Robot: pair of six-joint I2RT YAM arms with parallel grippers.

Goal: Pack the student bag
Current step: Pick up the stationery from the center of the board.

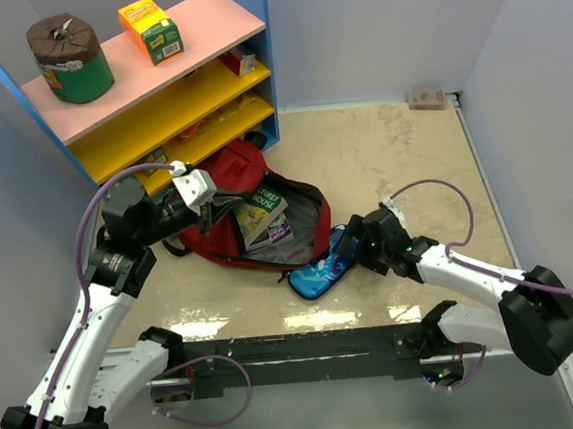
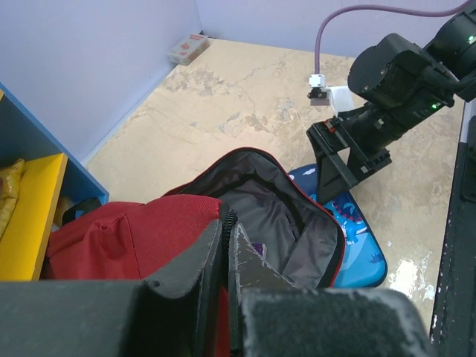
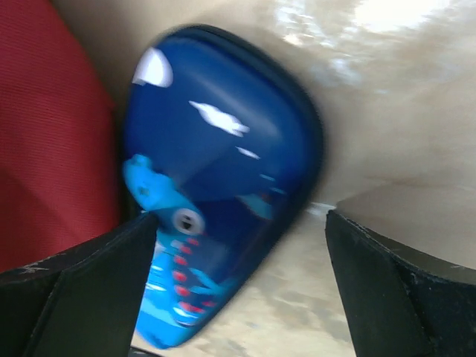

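The dark-red student bag (image 1: 227, 195) lies open on the floor in front of the shelf, with books (image 1: 263, 217) inside it. My left gripper (image 1: 204, 214) is shut on the bag's upper zipper edge (image 2: 229, 223) and holds the mouth open; the grey lining (image 2: 275, 223) shows. A blue pencil case (image 1: 321, 269) with a dinosaur print lies beside the bag's open mouth. My right gripper (image 1: 353, 252) is open, its fingers (image 3: 74, 297) on either side of the pencil case (image 3: 216, 193), not closed on it.
A blue shelf unit (image 1: 155, 85) with pink and yellow boards stands at the back left, holding a green tin (image 1: 70, 59) and an orange-green carton (image 1: 151, 30). A small box (image 1: 427, 97) lies in the far right corner. Walls close both sides.
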